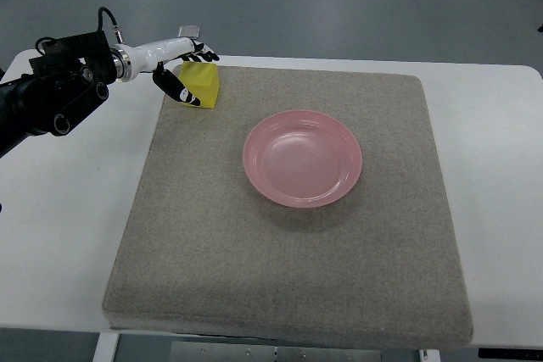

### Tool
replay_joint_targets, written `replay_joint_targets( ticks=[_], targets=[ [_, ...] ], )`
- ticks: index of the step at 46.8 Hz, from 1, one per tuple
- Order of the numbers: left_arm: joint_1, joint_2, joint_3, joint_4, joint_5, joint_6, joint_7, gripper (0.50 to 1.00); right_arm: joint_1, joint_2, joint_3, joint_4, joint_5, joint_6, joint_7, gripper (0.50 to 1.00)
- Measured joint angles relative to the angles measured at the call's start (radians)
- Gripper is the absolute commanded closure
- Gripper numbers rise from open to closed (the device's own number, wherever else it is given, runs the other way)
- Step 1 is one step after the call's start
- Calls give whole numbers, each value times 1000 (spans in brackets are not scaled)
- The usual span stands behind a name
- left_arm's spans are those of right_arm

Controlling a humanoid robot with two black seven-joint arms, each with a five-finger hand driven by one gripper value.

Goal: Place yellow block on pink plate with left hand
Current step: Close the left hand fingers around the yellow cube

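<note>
Grey mat [288, 277] is spread on the white counter [51, 226], its far-left corner occupied by the yellow block [204, 85], gripped by the left hand [180, 69], well apart from the pink plate [303, 158].

One steep overhead view of the table [51, 209].

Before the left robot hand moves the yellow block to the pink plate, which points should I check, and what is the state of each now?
1. Left robot hand at the yellow block: ok.
2. Fingers closed firmly on the block: cannot tell.
3. Block lifted off the grey mat: cannot tell.
4. Pink plate is empty: ok.
5. Mat between block and plate free of objects: ok.
</note>
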Motion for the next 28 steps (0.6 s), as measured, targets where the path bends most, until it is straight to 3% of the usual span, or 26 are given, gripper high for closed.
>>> replay_joint_targets(
  ticks=[19, 23, 27, 28],
  targets=[
    [-3, 0, 39, 0, 76, 19, -19, 636, 0, 0, 0, 0, 0, 0, 0, 576],
    [-3, 0, 39, 1, 78, 25, -21, 705, 0, 0, 0, 0, 0, 0, 0, 576],
    [-7, 0, 39, 0, 81, 25, -21, 735, 0, 0, 0, 0, 0, 0, 0, 576],
    [-7, 0, 39, 0, 81, 25, -21, 769, 0, 0, 0, 0, 0, 0, 0, 576]
  ],
)
